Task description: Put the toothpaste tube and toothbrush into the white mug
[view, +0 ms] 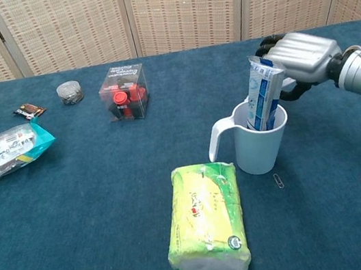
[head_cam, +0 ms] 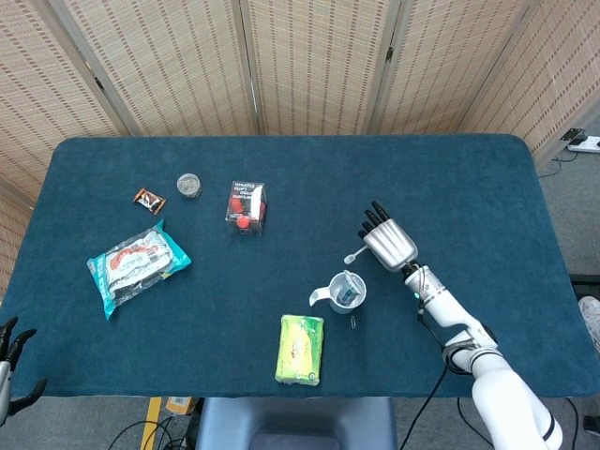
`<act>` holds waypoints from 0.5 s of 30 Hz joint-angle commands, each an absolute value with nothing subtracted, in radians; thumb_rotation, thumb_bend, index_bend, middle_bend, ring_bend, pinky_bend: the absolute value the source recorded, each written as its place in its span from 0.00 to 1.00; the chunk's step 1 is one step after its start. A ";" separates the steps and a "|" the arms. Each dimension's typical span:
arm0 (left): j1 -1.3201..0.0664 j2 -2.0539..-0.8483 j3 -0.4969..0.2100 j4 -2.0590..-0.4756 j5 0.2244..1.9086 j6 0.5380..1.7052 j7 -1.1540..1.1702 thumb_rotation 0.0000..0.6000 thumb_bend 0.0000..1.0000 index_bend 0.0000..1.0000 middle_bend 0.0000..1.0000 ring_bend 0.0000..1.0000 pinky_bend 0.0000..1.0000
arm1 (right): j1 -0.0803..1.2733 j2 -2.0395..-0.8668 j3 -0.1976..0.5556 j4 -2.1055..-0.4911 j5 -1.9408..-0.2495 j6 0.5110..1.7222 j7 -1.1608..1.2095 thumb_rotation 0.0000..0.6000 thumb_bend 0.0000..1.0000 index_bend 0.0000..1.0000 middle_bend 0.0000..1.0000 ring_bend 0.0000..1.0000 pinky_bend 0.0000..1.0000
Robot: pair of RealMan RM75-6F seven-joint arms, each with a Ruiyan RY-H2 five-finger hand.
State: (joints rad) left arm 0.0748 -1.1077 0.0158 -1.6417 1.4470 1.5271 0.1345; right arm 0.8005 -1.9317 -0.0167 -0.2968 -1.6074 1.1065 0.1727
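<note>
At right of table centre: white mug upright on blue table, handle toward robot's left. Toothpaste tube already inside, standing on end, leaning on the far rim, crimped end well above the rim. First half of task judged done.

Just behind and above the mug: right hand, palm down, fingers curled in toward the tube's top, not touching it as far as the chest view shows. From the head view, thin white stick with a small head pokes out from under the fingers toward the robot's left; taken as the toothbrush, gripped near the handle end. Grip itself hidden under the hand; from the chest view brush not made out with certainty.

At lower left edge of head view: left hand, fingers apart, holding nothing, well apart from all task items.

Step in hand, by judgement: toothbrush lifted clear of the table, carry to mug not yet finished.

Next move calls for:
- shift of hand toward the robot until brush tip sits over the mug mouth
- tilt of brush from near level to near upright
- aim for the free gap beside the tube, near side of rim
- release only once the tip is below the rim

Risk: knock on the tall tube, or tip of the mug.

Nearby, not involved: green packet in front of mug, paper clip just beside its base.
</note>
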 commanded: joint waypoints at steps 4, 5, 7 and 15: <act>0.069 -1.105 0.015 -1.654 1.456 1.527 0.146 1.00 0.31 0.19 0.04 0.04 0.13 | 0.785 -1.848 0.062 -0.473 -1.554 1.227 0.313 1.00 0.42 0.62 0.41 0.18 0.11; 0.068 -1.105 0.015 -1.656 1.457 1.528 0.148 1.00 0.31 0.19 0.04 0.04 0.13 | 0.783 -1.831 0.070 -0.509 -1.549 1.240 0.331 1.00 0.42 0.62 0.41 0.19 0.11; 0.067 -1.103 0.014 -1.662 1.459 1.529 0.152 1.00 0.31 0.19 0.04 0.04 0.13 | 0.778 -1.789 0.086 -0.595 -1.542 1.262 0.358 1.00 0.42 0.63 0.42 0.19 0.11; 0.065 -1.098 0.015 -1.678 1.463 1.532 0.167 1.00 0.31 0.19 0.04 0.04 0.13 | 0.740 -1.615 0.120 -0.950 -1.511 1.264 0.443 1.00 0.42 0.64 0.42 0.19 0.11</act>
